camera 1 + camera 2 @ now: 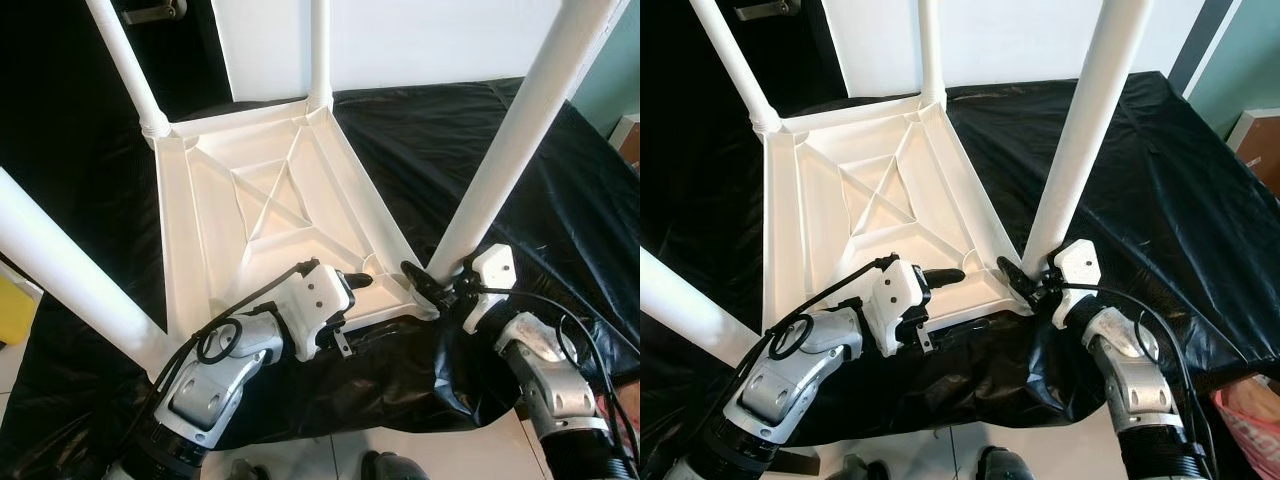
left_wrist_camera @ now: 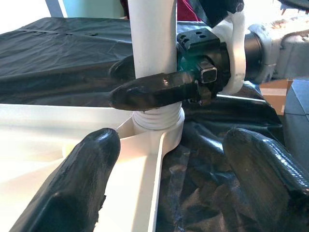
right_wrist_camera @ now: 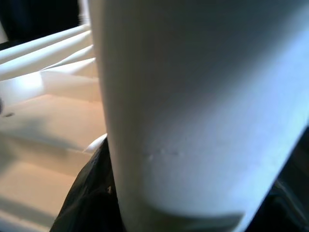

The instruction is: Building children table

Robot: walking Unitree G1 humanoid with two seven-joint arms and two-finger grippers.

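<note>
Black sheet point(image 1: 560, 190) covering the frame, draped over a surface; inverted white children's table point(image 1: 270, 200) lying centre-left on it, ribbed underside up, with legs rising at its corners; near-right leg point(image 1: 500, 170) running from the upper right down to its corner socket at lower centre; right claw point(image 1: 428, 282) pinching this leg just above the threaded collar point(image 2: 158, 120); left claw point(image 2: 164, 179), lower centre, spread and empty beside the same corner. Judged step: seating the leg; keep it square to the socket while turning, steadying the tabletop rim against rotation.
</note>
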